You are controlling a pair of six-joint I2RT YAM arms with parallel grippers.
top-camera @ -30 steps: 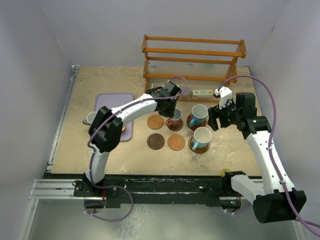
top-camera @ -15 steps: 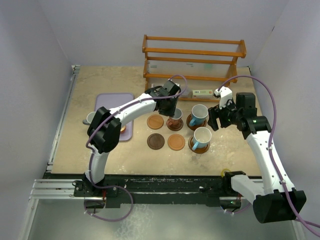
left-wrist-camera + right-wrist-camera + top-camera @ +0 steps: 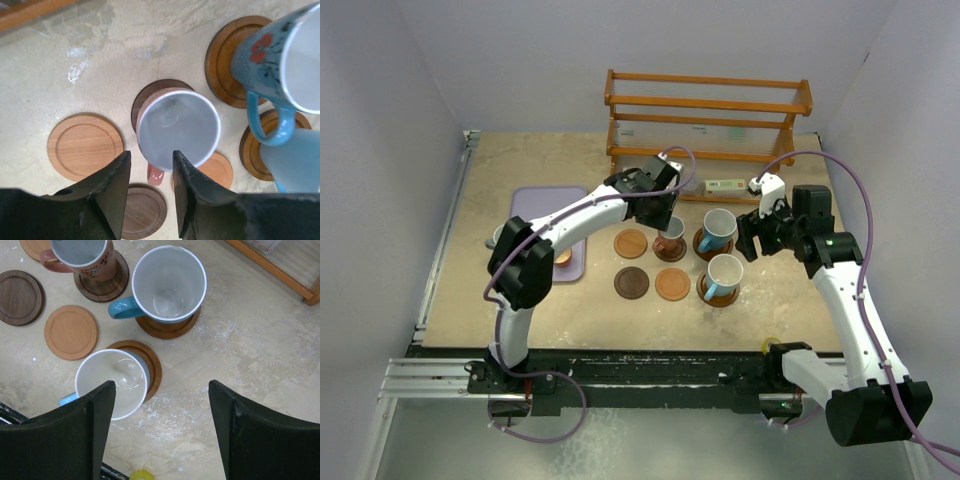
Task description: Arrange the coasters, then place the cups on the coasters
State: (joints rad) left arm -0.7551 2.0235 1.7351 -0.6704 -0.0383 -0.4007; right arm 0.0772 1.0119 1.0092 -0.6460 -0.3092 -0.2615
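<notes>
Counting three cups [image 3: 169,282] seated, three coasters [image 3: 85,146] bare; hovering left gripper [image 3: 150,156] part-open, right gripper [image 3: 161,384] wide, both empty.

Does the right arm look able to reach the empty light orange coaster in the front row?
Probably yes, from above. The right gripper is open and the coaster lies bare, but the near blue mug and the far blue mug stand between, so it must pass over them.

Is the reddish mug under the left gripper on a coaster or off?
On: the reddish mug stands upright on a dark brown coaster, whose rim shows beside its base.
</notes>
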